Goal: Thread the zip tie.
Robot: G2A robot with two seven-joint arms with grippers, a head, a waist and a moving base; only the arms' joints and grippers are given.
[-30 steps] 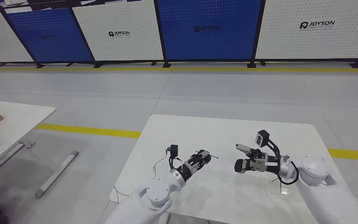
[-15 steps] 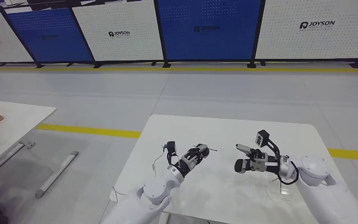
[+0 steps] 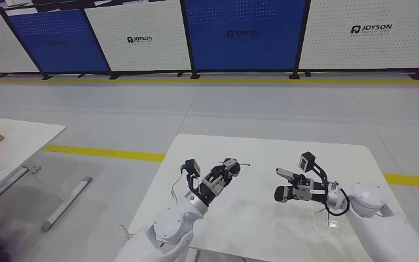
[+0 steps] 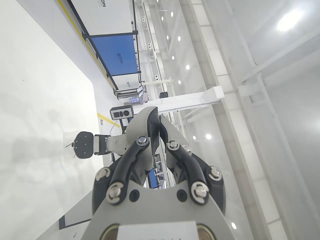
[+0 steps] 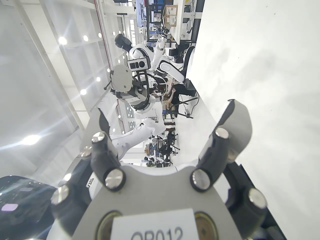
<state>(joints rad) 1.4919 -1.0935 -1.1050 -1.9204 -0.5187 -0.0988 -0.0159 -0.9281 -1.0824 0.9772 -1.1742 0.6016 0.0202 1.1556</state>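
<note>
A thin black zip tie [image 3: 243, 163] sticks out of my left gripper [image 3: 230, 167], which is shut on it above the left half of the white table [image 3: 262, 226]. In the left wrist view the left gripper [image 4: 156, 116] has its pads pressed together. From the right wrist view the left gripper [image 5: 120, 78] appears farther off, with the zip tie [image 5: 108, 85] poking out past its edge. My right gripper [image 3: 283, 183] hangs over the table's right half, facing the left one across a gap. In its own view the right gripper [image 5: 166, 108] is open with nothing between its fingers.
A small clear object [image 3: 330, 220] lies on the table beside the right arm. Another white table [image 3: 26, 141] stands at the far left across the floor. Blue and white panels [image 3: 242, 33] line the back.
My left gripper has risen and swung away from me and to the left, carrying the zip tie with it. The right arm has not moved.
</note>
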